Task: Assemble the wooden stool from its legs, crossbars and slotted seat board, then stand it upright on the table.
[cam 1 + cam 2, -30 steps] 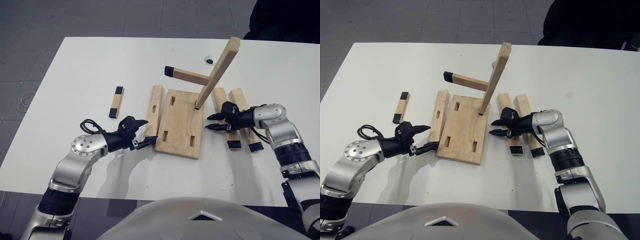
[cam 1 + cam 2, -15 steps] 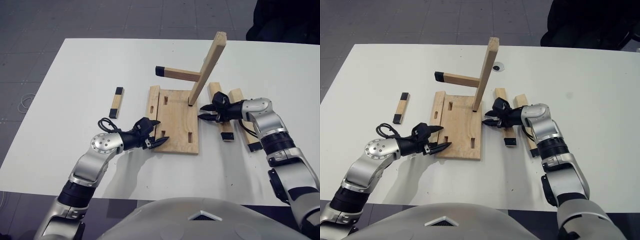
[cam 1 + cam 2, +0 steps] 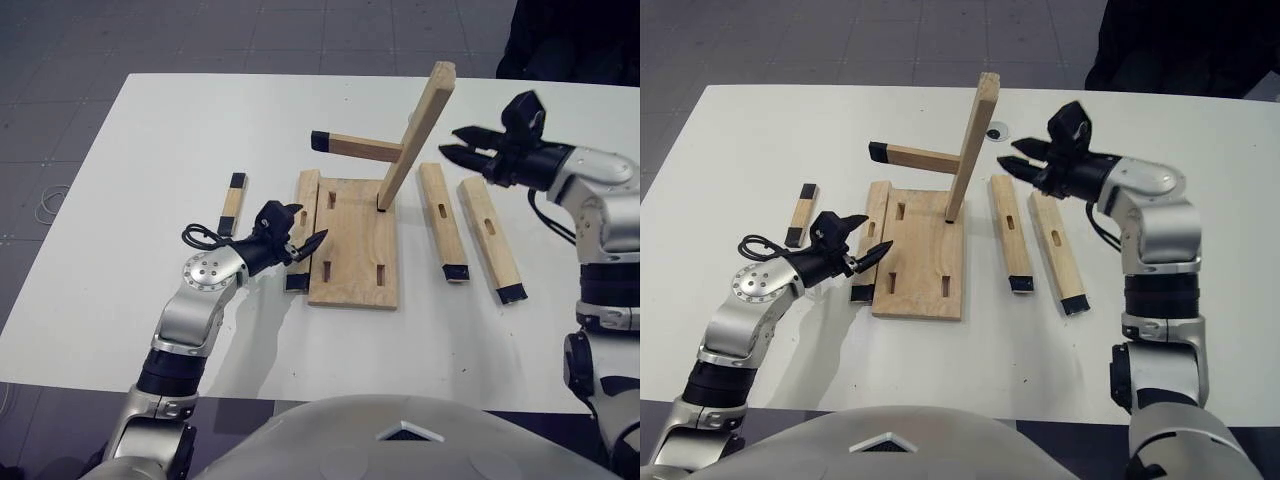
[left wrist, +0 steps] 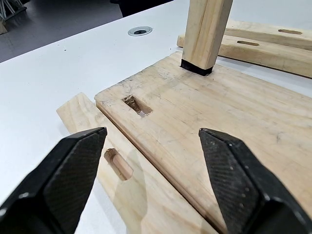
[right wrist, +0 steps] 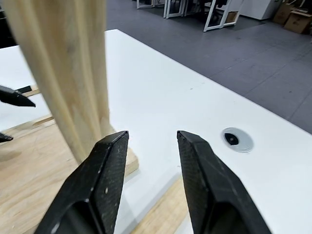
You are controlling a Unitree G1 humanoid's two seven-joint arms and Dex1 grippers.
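White table [image 3: 120,300], grey floor beyond, and parts spread across the middle. Nearest in, the left gripper [image 3: 306,226] hangs just above the board's left edge, fingers spread wide, nothing between them. Right under it, a loose leg [image 3: 311,192] lies flat, touching that edge of the board [image 3: 355,255]. The board lies flat too, three slots showing open. Just to its right, two more legs [image 3: 441,220] lie side by side, black caps toward the robot. Off to the left, well apart, sits a short bar [image 3: 232,203].

Farther back, there's the one bit of real progress: an upright leg [image 3: 415,135] stands in the far right slot, leaning, with a crossbar [image 3: 360,148] jutting out to the left. Beside its upper half, on the right, the right gripper [image 3: 450,140] hovers, fingers partly open, gripping nothing, not touching the wood.

So, early going by my read: one leg of four seated and one crossbar joined. Three legs, the short bar and the final stand-up all remain.
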